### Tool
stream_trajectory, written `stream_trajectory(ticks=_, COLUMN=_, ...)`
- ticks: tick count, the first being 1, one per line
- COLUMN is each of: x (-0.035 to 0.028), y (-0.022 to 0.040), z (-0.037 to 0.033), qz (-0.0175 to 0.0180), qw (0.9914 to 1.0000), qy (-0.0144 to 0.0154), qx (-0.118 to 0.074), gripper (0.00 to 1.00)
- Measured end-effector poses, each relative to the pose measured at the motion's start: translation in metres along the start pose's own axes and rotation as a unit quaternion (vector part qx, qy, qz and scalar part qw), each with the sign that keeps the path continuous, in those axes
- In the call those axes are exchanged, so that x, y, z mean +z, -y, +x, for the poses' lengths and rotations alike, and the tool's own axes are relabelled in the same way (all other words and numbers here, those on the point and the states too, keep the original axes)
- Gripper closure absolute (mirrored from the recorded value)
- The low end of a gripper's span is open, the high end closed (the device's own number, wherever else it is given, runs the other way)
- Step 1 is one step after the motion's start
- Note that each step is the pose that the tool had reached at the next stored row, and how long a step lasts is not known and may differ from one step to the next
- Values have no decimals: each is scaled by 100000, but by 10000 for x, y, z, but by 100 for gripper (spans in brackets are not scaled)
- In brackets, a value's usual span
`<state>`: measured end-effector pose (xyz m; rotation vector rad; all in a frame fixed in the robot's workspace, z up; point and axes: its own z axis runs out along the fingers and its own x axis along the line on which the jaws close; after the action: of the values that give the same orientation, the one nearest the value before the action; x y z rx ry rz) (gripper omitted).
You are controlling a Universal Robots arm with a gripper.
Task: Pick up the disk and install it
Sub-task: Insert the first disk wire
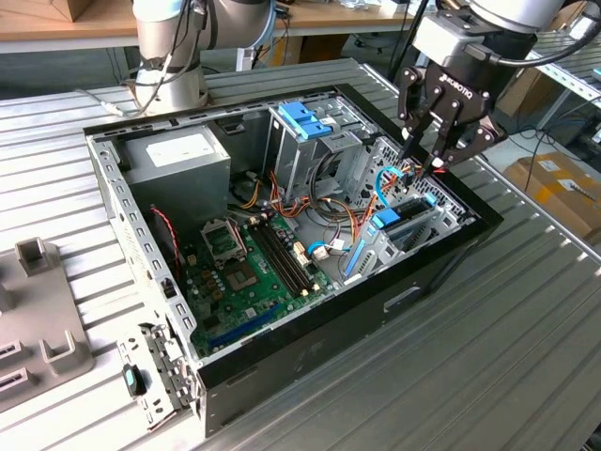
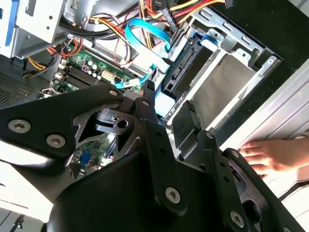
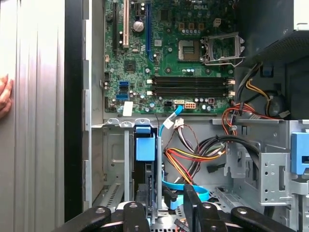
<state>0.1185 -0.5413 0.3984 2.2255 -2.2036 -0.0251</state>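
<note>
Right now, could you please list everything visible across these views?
table: one, grey ribbed metal, under everything
computer case: one, black, open, on the table
disk: one, light-blue carrier, in the drive bay
motherboard: one, green, case floor
power supply: one, grey, inside the case, exterior view's left
bracket: one, blue, atop the metal cage
cables: several, red, yellow, orange, beside the cage
cardboard box: one, brown, beyond the table, exterior view's right
hand: one, on the table beside the case
gripper: one, black, above the disk

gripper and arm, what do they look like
The gripper is black, with hinged linkage jaws pinned by silver screws and white lettering on its body. The wrist is silver-grey, with black cables alongside.
</note>
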Motion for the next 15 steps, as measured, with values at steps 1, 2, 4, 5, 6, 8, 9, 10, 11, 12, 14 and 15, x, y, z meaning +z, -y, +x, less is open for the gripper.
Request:
stream_trajectory(ticks=1, x=9, y=13, z=-7, qz=-1, qw=100000, qy=10, qx=-2, gripper=57)
stream_trajectory(ticks=2, x=30, y=27, z=-19, qz=0, qw=100000, qy=2, qx=-2, gripper=57)
stream_trajectory(ticks=4, x=85, y=72, z=-41, qz=-2, qw=100000, qy=-11, qx=1, gripper=57)
stream_trajectory(ticks=5, x=111, y=114, z=-52, qz=2, qw=100000, qy=-19, qx=0, gripper=57)
stream_trajectory(ticks=6, x=128, y=141, z=-61, qz=-1, qw=100000, qy=-43, qx=-1, gripper=57)
stream_trajectory(ticks=8, x=190, y=196, z=-72, qz=-1, qw=100000, qy=-129, qx=0, gripper=57)
stream_trajectory(ticks=9, x=206, y=204, z=-72, qz=-1, qw=100000, qy=-171, qx=-1, gripper=57)
stream_trajectory(ticks=10, x=220, y=205, z=-72, qz=-2, qw=100000, qy=-210, qx=3, gripper=57)
stream_trajectory(ticks=11, x=233, y=205, z=-72, qz=-3, qw=100000, qy=-225, qx=7, gripper=57)
stream_trajectory(ticks=12, x=247, y=205, z=-71, qz=-2, qw=100000, qy=-229, qx=6, gripper=57)
stream_trajectory(ticks=14, x=270, y=206, z=-66, qz=-3, qw=100000, qy=-228, qx=3, gripper=57)
stream_trajectory(ticks=15, x=275, y=206, z=-65, qz=-2, qw=100000, qy=-233, qx=5, gripper=57)
